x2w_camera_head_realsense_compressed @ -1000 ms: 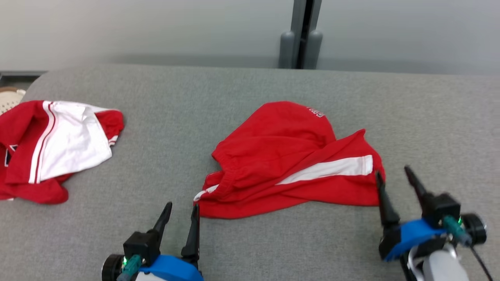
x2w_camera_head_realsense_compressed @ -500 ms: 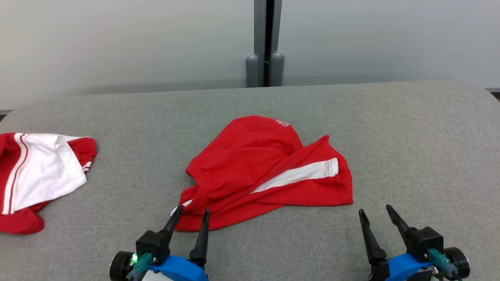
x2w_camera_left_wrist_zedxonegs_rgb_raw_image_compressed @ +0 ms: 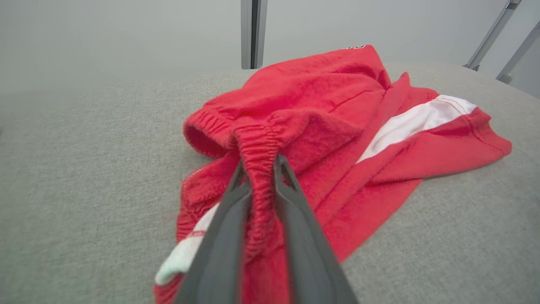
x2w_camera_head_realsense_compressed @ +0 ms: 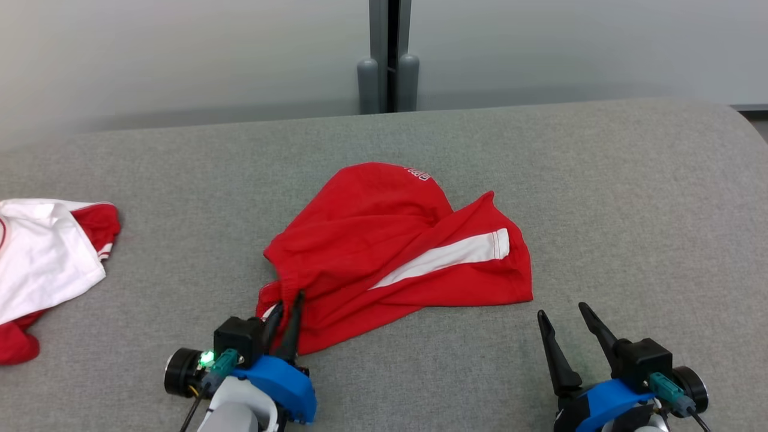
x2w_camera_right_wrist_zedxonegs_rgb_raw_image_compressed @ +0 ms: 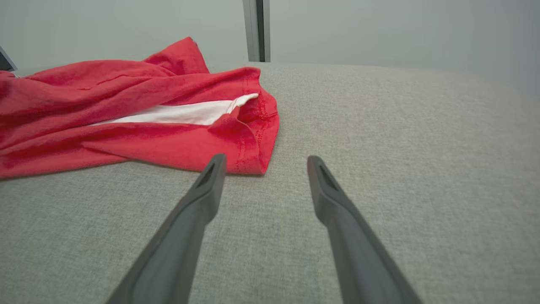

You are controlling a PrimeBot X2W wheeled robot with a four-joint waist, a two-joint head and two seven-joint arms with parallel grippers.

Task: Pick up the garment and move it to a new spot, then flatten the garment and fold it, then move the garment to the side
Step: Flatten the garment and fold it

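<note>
The garment (x2w_camera_head_realsense_compressed: 390, 240) is a pair of red shorts with a white side stripe, lying crumpled in the middle of the grey table. My left gripper (x2w_camera_head_realsense_compressed: 287, 300) is shut on the garment's elastic waistband at its near left corner; in the left wrist view the bunched waistband (x2w_camera_left_wrist_zedxonegs_rgb_raw_image_compressed: 257, 156) is pinched between the two fingers. My right gripper (x2w_camera_head_realsense_compressed: 563, 312) stands open just off the garment's near right corner, touching nothing. The right wrist view has that hem corner (x2w_camera_right_wrist_zedxonegs_rgb_raw_image_compressed: 253, 139) just ahead of the open gripper (x2w_camera_right_wrist_zedxonegs_rgb_raw_image_compressed: 265, 160), in line with the gap.
A second red and white garment (x2w_camera_head_realsense_compressed: 42, 264) lies at the table's left edge. A grey post (x2w_camera_head_realsense_compressed: 387, 57) stands against the wall behind the table (x2w_camera_head_realsense_compressed: 630, 198). Bare grey cloth surface stretches to the right of the shorts.
My left gripper moved forward onto the waistband and closed on it. The head camera shifted, sliding the scene left. My right gripper stayed open near the right corner.
</note>
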